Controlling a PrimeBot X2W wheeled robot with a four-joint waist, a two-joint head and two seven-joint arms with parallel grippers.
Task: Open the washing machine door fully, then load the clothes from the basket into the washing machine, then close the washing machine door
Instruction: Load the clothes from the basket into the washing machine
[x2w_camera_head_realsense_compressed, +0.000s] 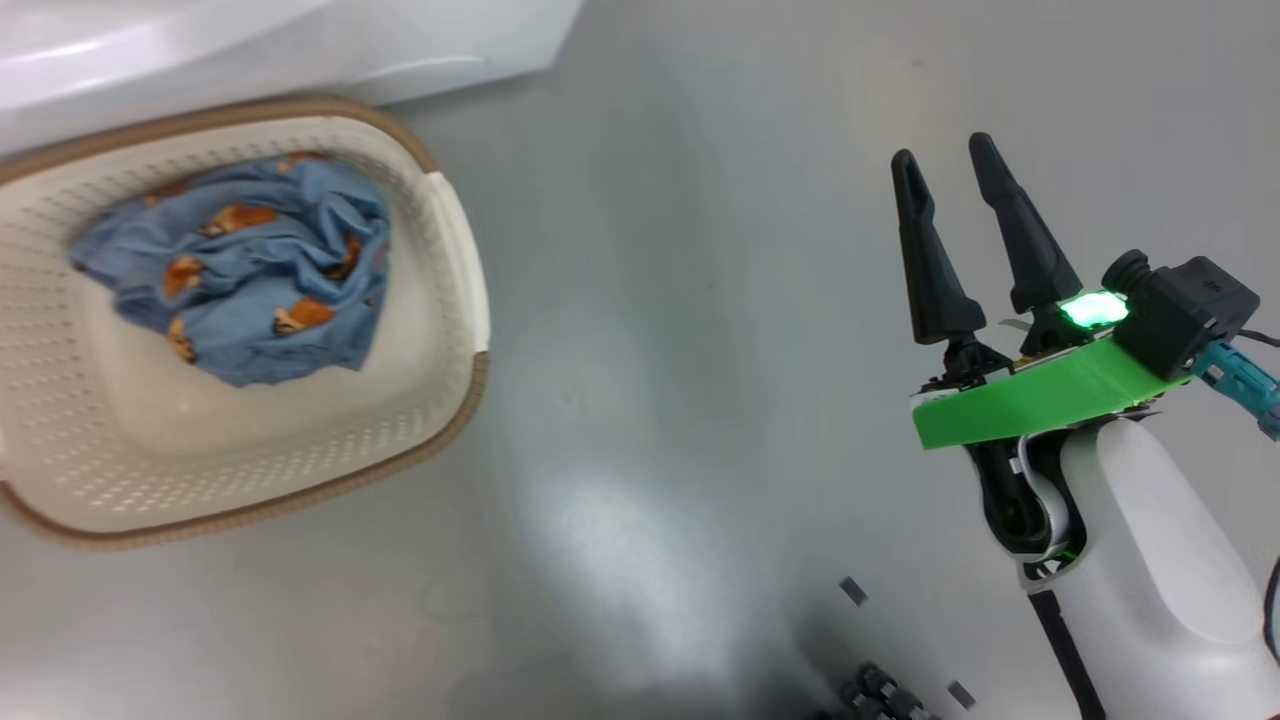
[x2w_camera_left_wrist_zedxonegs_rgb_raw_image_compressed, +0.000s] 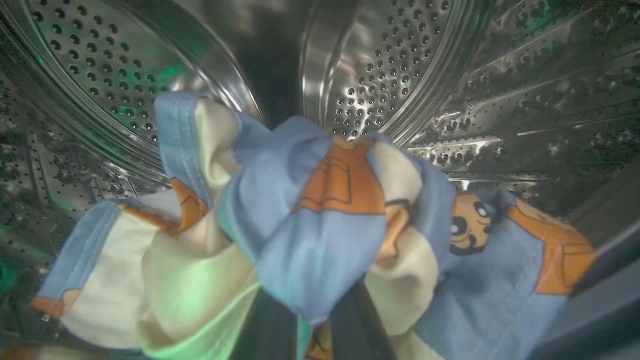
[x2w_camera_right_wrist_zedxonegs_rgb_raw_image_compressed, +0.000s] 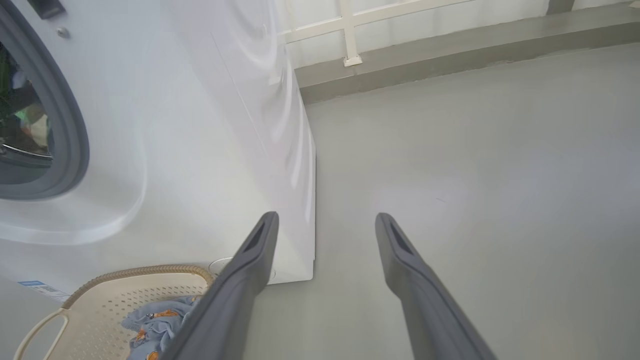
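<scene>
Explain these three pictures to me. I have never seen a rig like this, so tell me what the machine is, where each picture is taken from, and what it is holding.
This is a wheeled robot with two arms, each ending in a two-fingered gripper. The head camera looks down at the grey floor: a basket with blue clothes in it, and the right gripper, open and empty. The right wrist camera looks along those same fingers at the washing machine and the basket below. The left wrist camera sits inside the steel drum: the left gripper is shut on a blue and cream garment that it carries in.
</scene>
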